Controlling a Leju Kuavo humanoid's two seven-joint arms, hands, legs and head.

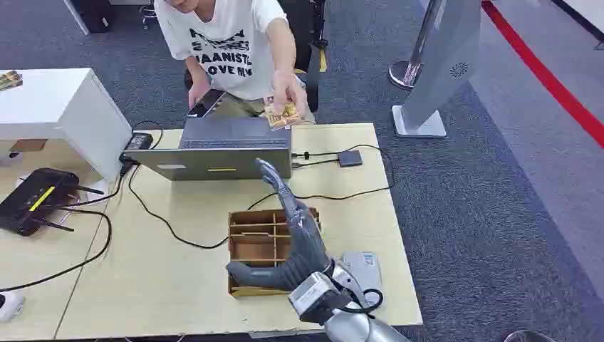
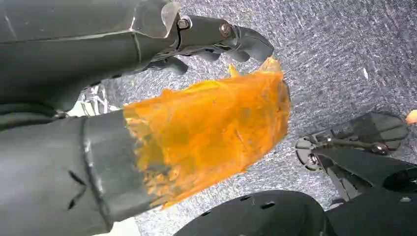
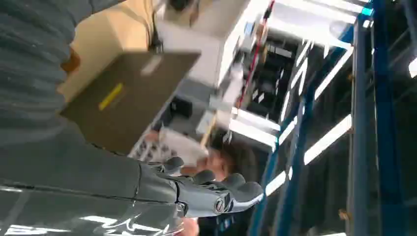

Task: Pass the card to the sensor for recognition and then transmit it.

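Reaching out empty toward the person's offered card.
Spreading the right hand's fingers, holding nothing, above the wooden organiser on the bench, likely readying to receive; sitting well beyond the fingers, past the laptop behind the organiser, pinched in the person's hand: the card. Left hand's grip: empty.

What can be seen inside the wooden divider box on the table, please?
The wooden box shows several slots separated by thin dividers, and the visible ones look empty. The right hand hangs over its right side, so whatever lies there is covered.
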